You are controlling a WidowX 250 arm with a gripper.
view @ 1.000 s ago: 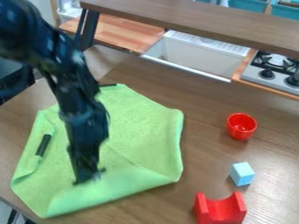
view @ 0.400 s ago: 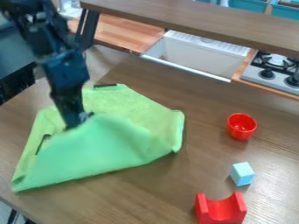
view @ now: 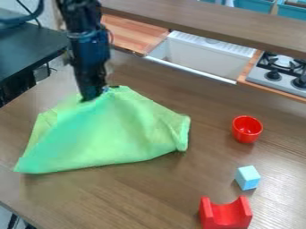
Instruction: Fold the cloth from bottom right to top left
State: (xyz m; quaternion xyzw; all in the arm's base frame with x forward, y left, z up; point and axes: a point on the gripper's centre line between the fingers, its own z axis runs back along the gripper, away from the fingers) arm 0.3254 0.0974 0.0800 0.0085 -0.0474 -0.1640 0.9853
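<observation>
Green fabric cloth (view: 113, 134) on L part of brown wooden table (view: 119, 197), spread out on near side of black claw (view: 97, 95), which looks clamped on its folded-over edge, right by the far corner. Next prob. lower & let go there. Long edge runs approx. L-R. Red round cup (view: 247, 129), pale-blue cube (view: 247, 177) & red U-shaped block (view: 224, 215) well apart to R, shouldn't block.

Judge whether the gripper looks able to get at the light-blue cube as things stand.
Probably not yet: the gripper looks occupied holding the green cloth and would need freeing first, though nothing covers the light-blue cube.
</observation>
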